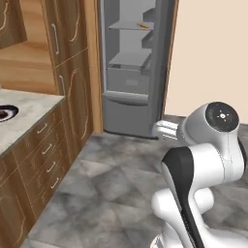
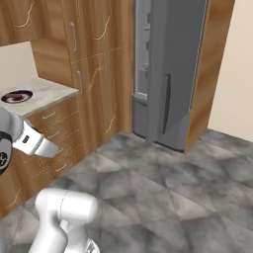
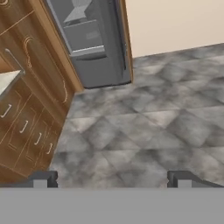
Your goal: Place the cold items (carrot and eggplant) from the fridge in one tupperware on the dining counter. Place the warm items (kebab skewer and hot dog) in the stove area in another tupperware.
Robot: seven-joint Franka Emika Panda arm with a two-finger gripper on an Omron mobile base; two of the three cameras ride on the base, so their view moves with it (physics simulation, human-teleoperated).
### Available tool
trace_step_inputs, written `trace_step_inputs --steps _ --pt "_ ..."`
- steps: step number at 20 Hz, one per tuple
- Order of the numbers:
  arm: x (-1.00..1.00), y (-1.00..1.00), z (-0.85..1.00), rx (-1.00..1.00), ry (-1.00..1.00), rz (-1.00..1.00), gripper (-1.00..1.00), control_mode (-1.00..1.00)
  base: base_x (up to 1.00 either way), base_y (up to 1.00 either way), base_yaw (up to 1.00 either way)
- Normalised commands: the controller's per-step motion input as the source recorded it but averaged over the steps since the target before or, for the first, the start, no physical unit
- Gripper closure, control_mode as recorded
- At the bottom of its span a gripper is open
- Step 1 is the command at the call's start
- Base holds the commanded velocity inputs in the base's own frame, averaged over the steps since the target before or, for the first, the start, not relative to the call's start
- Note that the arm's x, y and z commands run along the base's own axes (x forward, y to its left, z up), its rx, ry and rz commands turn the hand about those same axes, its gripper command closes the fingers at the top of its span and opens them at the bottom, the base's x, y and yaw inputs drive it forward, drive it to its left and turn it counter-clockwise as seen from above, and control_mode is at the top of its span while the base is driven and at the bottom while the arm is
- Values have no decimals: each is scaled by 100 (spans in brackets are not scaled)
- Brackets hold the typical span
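Across the grey floor [image 3: 144, 127] from the open fridge [image 1: 131, 72], gripper [image 3: 111, 179] spread wide and empty, a small orange item, likely the carrot [image 1: 143, 24], on the top shelf; risk: high reach could clip the open door

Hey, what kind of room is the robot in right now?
A home kitchen, rendered rather than real. A grey fridge stands open in a wooden surround, with shelves showing inside. Wooden cabinets with drawers run beside it under a stone-look counter, and the floor is grey tile.
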Motion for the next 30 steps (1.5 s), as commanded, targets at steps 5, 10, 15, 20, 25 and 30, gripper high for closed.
trace_step_inputs --steps 5,10,15,20,25,30 --pt "0 0 0 0 0 0 -100 100 100 26 -14" --pt "0 0 0 0 0 0 -100 100 98 31 -24" --pt "0 0 0 0 0 0 -100 100 91 27 -24" --pt "0 0 0 0 0 0 -100 100 81 28 -28" --pt "0 0 0 0 0 0 -100 100 76 41 -32" --pt "0 0 0 0 0 0 -100 100 72 40 -32"
